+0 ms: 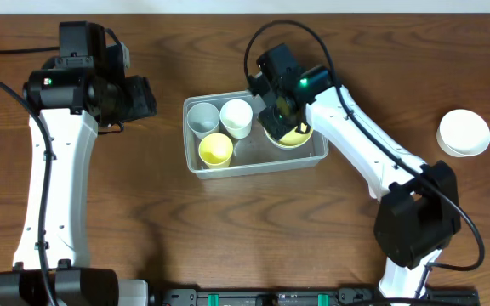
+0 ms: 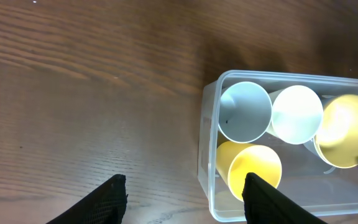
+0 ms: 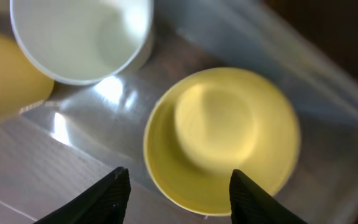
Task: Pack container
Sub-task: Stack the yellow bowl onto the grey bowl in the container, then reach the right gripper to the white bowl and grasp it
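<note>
container (image 1: 253, 167), yellow bowl (image 3: 222, 137) inside, white bowl (image 1: 464, 133) well apart

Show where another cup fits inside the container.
Free: container floor along the near wall, between yellow cup and yellow bowl. Crowded: the left end, where grey cup, white cup and yellow cup cluster; the right end effector hangs over the bowl.

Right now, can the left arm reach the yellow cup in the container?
Probably yes. The left gripper is open beside the container, the yellow cup stands uncovered at its near end, and the right gripper is away over the yellow bowl.
</note>
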`<state>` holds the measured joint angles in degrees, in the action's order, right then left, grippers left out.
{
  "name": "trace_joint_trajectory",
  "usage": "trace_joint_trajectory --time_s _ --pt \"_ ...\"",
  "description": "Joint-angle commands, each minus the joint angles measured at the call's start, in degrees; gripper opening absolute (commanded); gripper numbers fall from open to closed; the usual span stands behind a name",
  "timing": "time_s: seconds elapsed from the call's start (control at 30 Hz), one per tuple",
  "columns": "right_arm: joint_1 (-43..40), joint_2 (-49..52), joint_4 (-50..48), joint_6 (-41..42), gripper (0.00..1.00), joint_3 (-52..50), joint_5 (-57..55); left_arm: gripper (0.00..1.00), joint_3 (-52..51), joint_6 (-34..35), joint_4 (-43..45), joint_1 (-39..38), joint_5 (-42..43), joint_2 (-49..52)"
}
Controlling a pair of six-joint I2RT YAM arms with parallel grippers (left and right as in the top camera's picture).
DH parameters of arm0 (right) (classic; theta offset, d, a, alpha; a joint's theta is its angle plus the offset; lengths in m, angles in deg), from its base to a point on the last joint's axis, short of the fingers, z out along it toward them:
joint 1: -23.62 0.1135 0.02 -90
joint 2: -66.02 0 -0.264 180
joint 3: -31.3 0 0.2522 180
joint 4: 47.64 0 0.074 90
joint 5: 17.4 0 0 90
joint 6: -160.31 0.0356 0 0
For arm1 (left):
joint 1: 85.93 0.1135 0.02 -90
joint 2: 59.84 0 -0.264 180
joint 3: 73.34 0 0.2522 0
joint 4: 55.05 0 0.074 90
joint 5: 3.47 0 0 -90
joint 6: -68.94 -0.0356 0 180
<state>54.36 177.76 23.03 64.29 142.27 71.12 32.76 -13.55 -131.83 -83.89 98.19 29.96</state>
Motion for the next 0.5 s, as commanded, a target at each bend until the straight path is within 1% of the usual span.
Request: trace_joint_trajectory --time_s 0.0,0.03,0.1,0.13,0.2,0.3,0.4,0.47 --pt "-4.13 -7.26 0.42 7.04 0.54 4.24 -6.19 0.61 -0.24 0.26 -0.2 0.15 -0.17 0.22" --pt "-5.97 -9.09 0.66 9.53 0.55 4.59 -7.87 0.61 -0.24 0.26 -0.2 0.15 -0.28 0.22" --pt "-10.38 -12.37 1.2 13.79 0.68 4.63 -9.51 0.61 -0.24 0.26 -0.2 0.15 -0.33 0.22" --pt "-12.41 -13.38 1.55 15.02 0.72 4.63 -9.49 0.61 -0.24 0.26 -0.2 0.15 -0.33 0.22" --pt "-18.29 -15.26 3.02 17.84 0.72 4.63 -9.42 0.61 -0.24 0.26 -0.2 0.15 -0.33 0.22" --pt "-27.8 -15.5 5.75 18.43 0.75 4.55 -6.73 0.61 -0.24 0.26 -0.2 0.13 -0.33 0.22" --pt "-37.4 -13.09 7.65 18.38 0.76 3.23 -5.11 0.61 -0.24 0.26 -0.2 0.13 -0.33 0.22" --pt "-40.89 -11.28 7.63 18.16 0.77 2.12 -5.03 0.61 -0.24 0.26 -0.2 0.15 -0.33 0.22"
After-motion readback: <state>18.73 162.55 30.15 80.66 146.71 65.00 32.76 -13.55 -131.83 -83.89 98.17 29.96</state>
